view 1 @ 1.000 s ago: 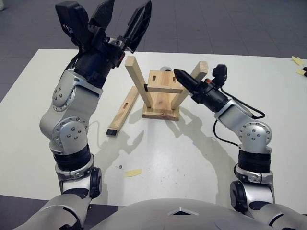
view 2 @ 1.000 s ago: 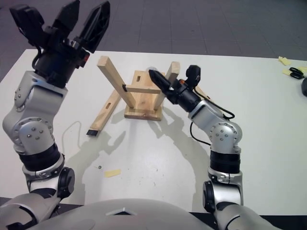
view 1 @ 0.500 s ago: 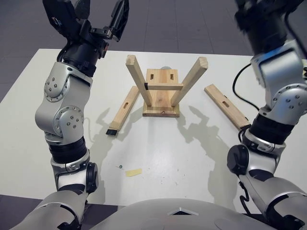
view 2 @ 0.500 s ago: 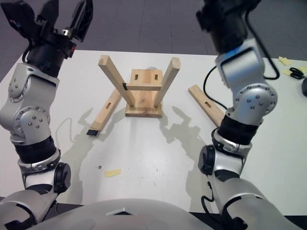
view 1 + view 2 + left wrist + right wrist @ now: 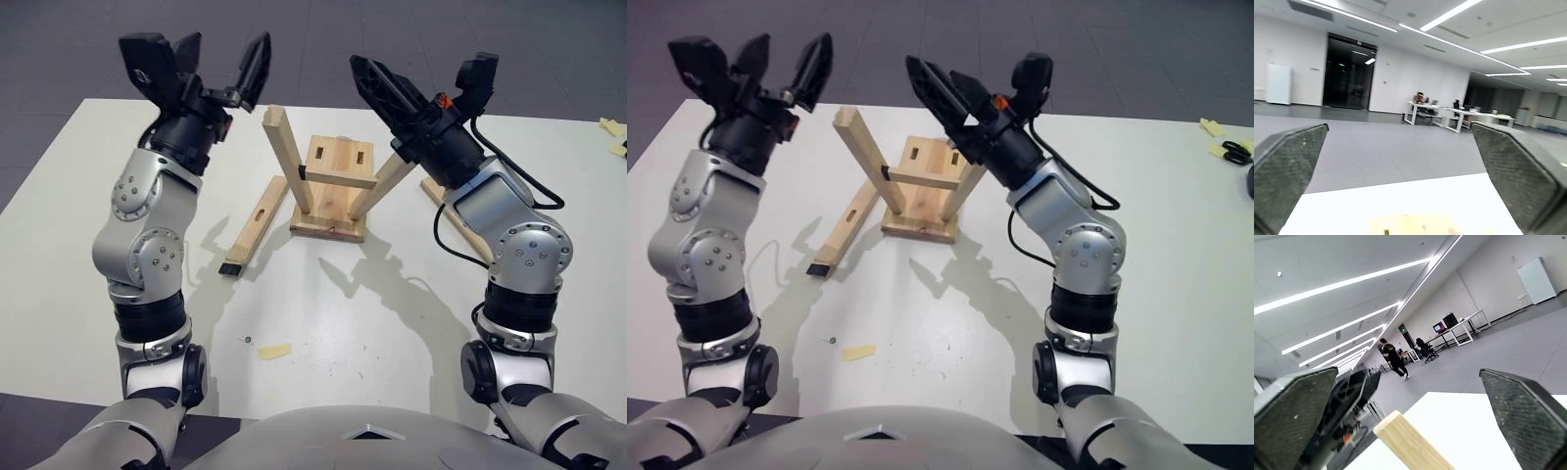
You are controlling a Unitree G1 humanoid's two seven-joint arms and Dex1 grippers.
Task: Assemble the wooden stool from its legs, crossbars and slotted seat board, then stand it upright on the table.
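— What is lying nearest on the table (image 5: 392, 323)?
— A yellow tape scrap (image 5: 273, 352) and, just beside it, a tiny screw (image 5: 247, 340) are sitting on the near left part of the white top.
— And the stool parts?
— Farther in, a loose leg (image 5: 253, 225) is lying flat on the left, with its black-tipped end pointing toward the near edge and its slot facing up. Just beside its far end the seat board (image 5: 331, 155) is lying flat mid-table, slots showing. Two upright legs (image 5: 289, 162) are rising from it and splaying apart, and a crossbar (image 5: 338, 177) is bridging them. The right-hand one is partly hiding behind the right arm.
— Any other piece?
— A second loose leg (image 5: 432, 190) is lying to the right of the board, mostly covered by the right forearm.
— What are the grippers doing?
— The left gripper (image 5: 225, 54) is hovering above the far left of the table, fingers spread wide and gripping nothing. The right gripper (image 5: 361, 67) is hanging over the far side of the stool, its fingers also parted and empty. Its wrist camera is showing a leg's squared end between the two pads.
— Is the stool standing upright?
— No, it is resting upside down on its seat board, half built.
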